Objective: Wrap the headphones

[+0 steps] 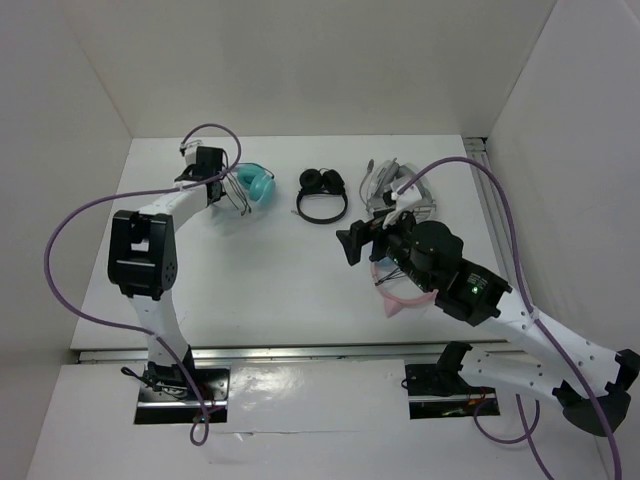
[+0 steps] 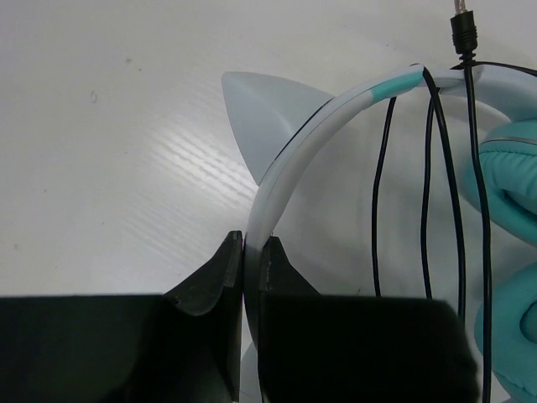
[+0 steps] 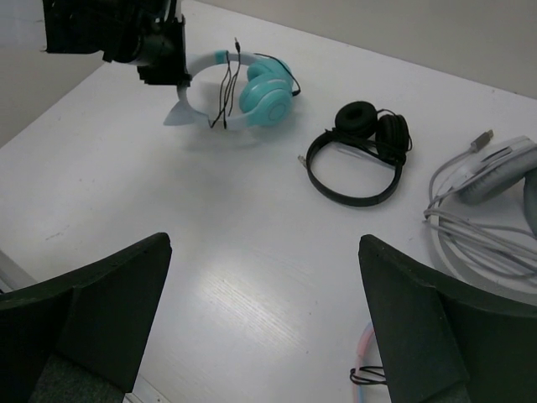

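Teal ear cups and a white-and-pale-blue band marked the headphones (image 1: 256, 184), which sat at the far left of the table (image 1: 270, 285), well apart from the other sets. The left gripper (image 2: 252, 245) was clamped on the headband, its two dark fingers (image 2: 210, 277) pressed together with only the thin band between them. From that grip the band curved up and to the right in the left wrist view, past one pale pointed ear (image 2: 256, 117) and on to the cups at the frame's right edge. A thin black cable (image 2: 432, 168) hung in several strands looped over the band between the ear and the cups, and its plug (image 2: 464, 34) stuck up above the band. Whether the cups rested on the table or hung just off it could not be told.

To the right, near the middle of the far side, lay a small black headset (image 1: 322, 195) flat on the surface. Further right lay a grey-white pair (image 1: 395, 190) with a pale cord coiled around it.

The right gripper (image 3: 264, 248) hovered over the centre right of the table with its fingers spread wide and nothing between them, pointed toward the headphones but well apart from them. A pink-banded pair (image 1: 400, 297) lay on the table under that arm, mostly hidden by it.
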